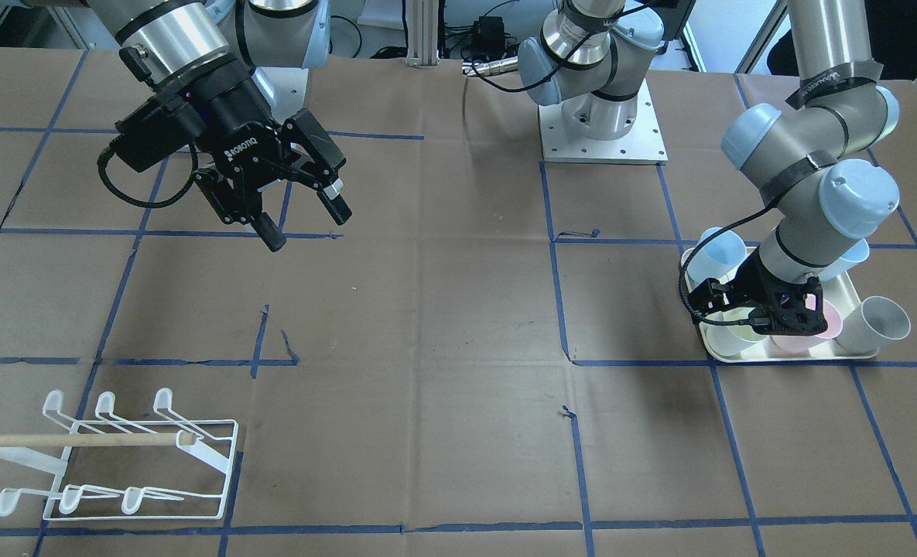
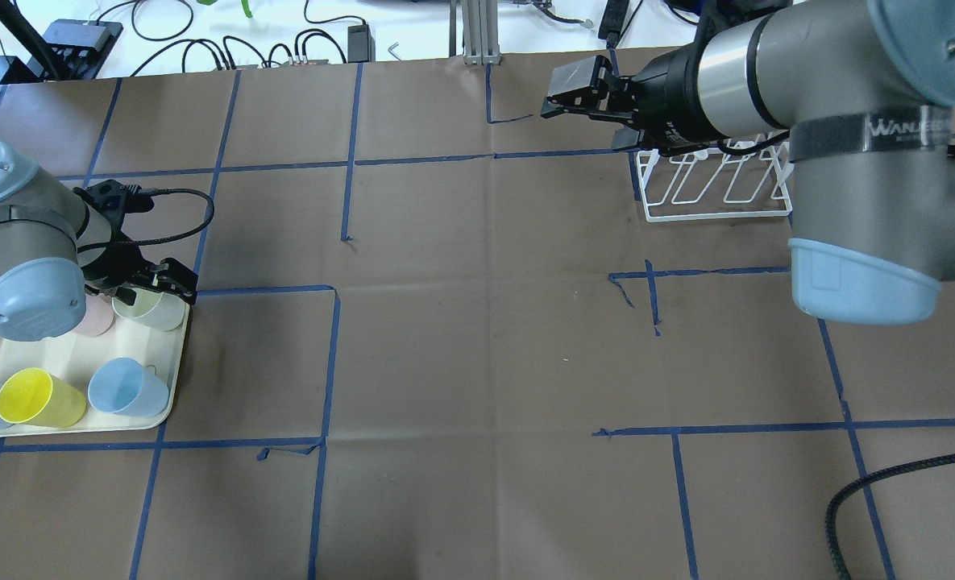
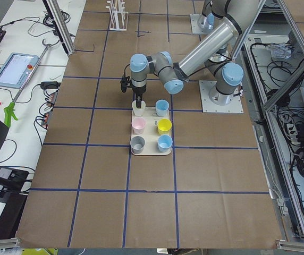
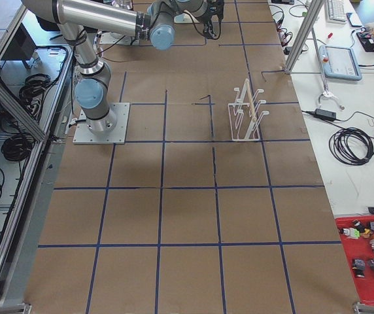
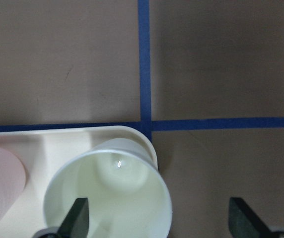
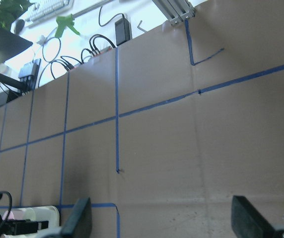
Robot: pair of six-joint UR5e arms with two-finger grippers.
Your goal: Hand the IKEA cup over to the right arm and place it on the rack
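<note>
Cup [image 5: 107, 198] wall within spread left gripper [image 5: 157, 208].

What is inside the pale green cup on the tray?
Nothing: the pale green cup shows a bare bottom. A finger of the left gripper hides part of its near side.

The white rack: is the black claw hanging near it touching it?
Apart. The front-facing view shows a wide stretch of bare brown paper between the right gripper and the rack.
</note>
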